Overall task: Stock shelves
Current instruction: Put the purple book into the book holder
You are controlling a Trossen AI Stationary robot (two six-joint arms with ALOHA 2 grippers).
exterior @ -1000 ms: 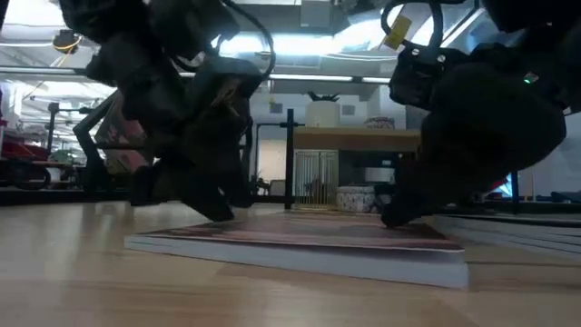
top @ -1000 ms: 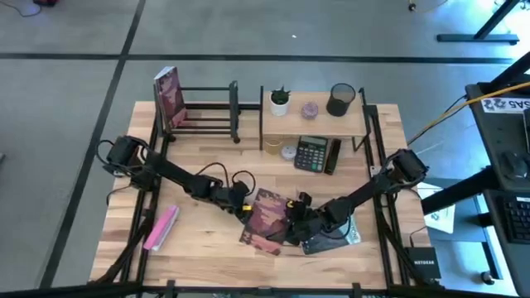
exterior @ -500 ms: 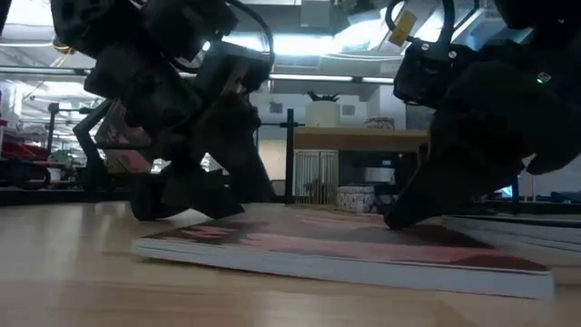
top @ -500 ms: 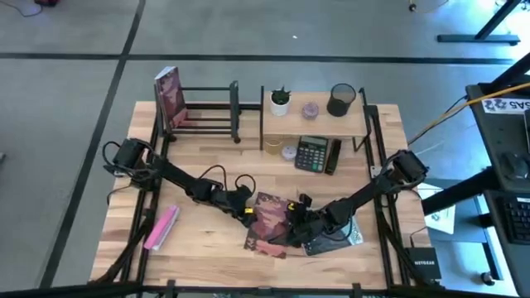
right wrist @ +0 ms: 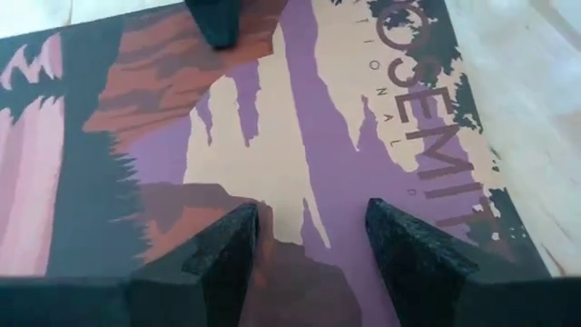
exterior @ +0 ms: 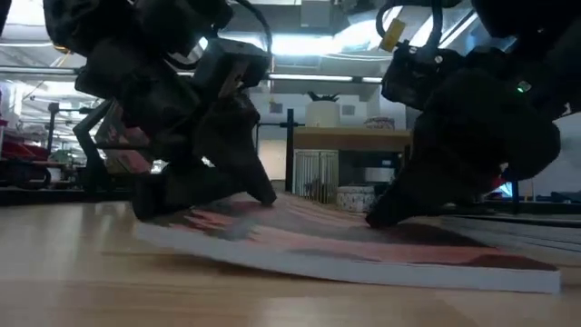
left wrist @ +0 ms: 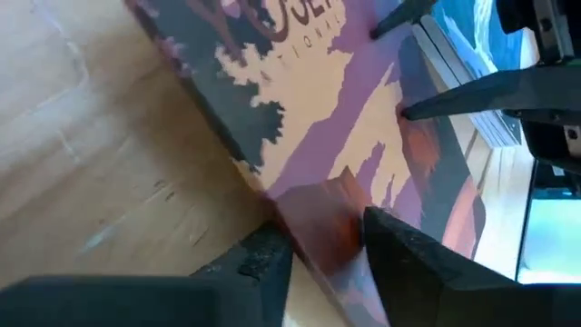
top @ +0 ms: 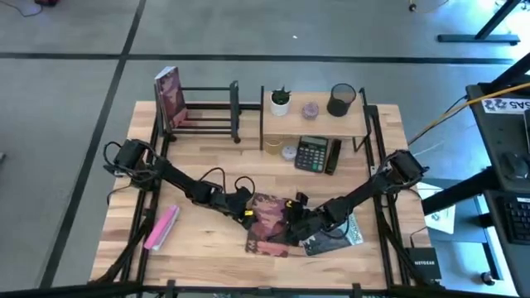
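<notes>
Partly hidden beneath both grippers, a purple-and-orange book (top: 267, 222) lay near the table's (top: 207, 165) front middle, its left edge raised. The left gripper (left wrist: 318, 250) was clamped on that edge, one finger under, one over. The right gripper (right wrist: 309, 232) was seen with fingers apart, pressed on the cover. Whatever lay under the right arm could not be made out fully. Two shelves stood at the back: a black rack (top: 205, 112) holding one book (top: 169, 97), and a wooden shelf (top: 315, 120). One pink item (top: 161, 228) lay front left.
</notes>
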